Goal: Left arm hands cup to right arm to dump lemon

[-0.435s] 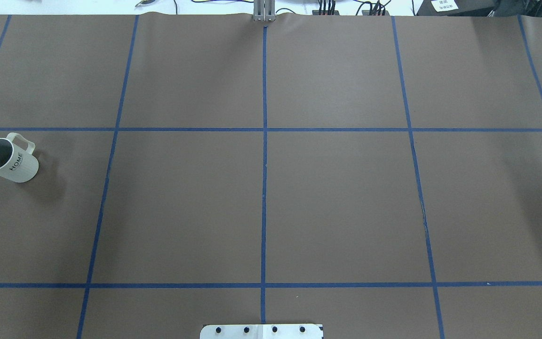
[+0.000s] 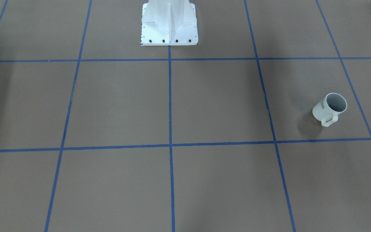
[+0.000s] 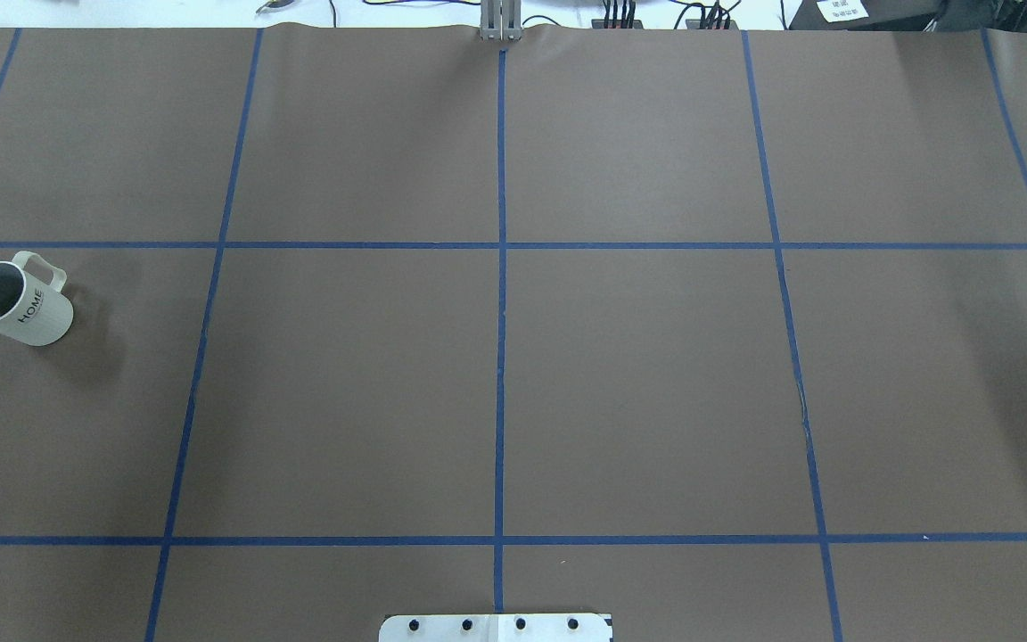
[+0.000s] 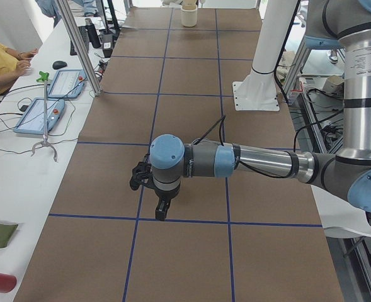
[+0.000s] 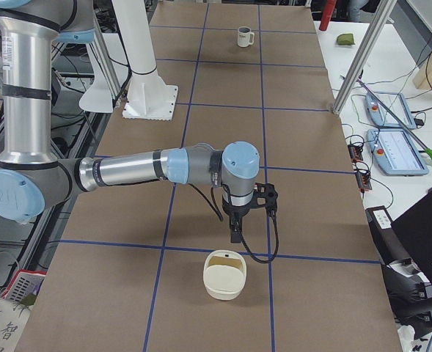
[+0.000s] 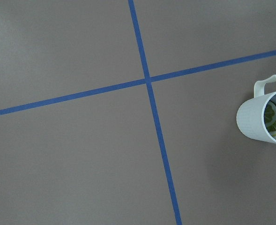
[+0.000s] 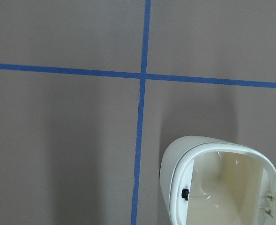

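The white mug [image 3: 14, 301] with lemon slices [image 6: 274, 123] stands on the worktop [image 3: 496, 392], as does a cream open-topped bin; both claws' state I cannot tell

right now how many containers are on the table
2. The white HOME mug stands upright near the table's end on the robot's left, lemon slices inside. A cream open-topped bin sits near the opposite end, beside the right arm.
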Controlling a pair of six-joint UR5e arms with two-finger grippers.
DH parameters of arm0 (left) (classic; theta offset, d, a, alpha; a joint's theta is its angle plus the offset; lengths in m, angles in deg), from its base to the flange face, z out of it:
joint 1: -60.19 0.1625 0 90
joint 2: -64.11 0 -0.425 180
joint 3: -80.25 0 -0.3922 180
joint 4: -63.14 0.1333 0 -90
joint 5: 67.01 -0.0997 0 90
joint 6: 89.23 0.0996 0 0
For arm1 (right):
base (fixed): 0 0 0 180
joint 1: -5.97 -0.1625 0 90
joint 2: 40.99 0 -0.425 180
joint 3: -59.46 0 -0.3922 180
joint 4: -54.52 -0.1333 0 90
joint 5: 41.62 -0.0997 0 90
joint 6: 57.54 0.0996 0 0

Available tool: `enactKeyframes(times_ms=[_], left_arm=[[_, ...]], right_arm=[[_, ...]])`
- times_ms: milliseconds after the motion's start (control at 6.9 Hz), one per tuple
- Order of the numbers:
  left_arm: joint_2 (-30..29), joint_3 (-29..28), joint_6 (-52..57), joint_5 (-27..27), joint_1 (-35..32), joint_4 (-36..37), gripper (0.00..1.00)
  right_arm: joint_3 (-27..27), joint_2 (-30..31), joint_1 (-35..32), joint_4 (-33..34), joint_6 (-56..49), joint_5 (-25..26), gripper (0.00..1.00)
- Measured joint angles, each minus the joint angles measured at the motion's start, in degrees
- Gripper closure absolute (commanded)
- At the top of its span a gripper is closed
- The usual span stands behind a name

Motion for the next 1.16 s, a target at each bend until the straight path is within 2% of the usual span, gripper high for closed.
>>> enactKeyframes(times_ms=[580,725,1159], left_arm=[[-1.55,4.02,-0.46,0.05,-0.09,-0.60,0.00],[-2.68,4.39,-0.39,-0.07,-0.24,-2.83,0.00],[-4.66,1.76,-1.50,0.35,-0.13,-9.37,0.00]], right_arm=[[5.69,-0.09,-0.07,0.04,0.23,-0.13,0.00],[7.72,-0.50,-0.08,-1.04,0.54,-0.26,0.00],[8.48,-1.62,-0.13,-9.95,1.26,-0.38,0.00]])
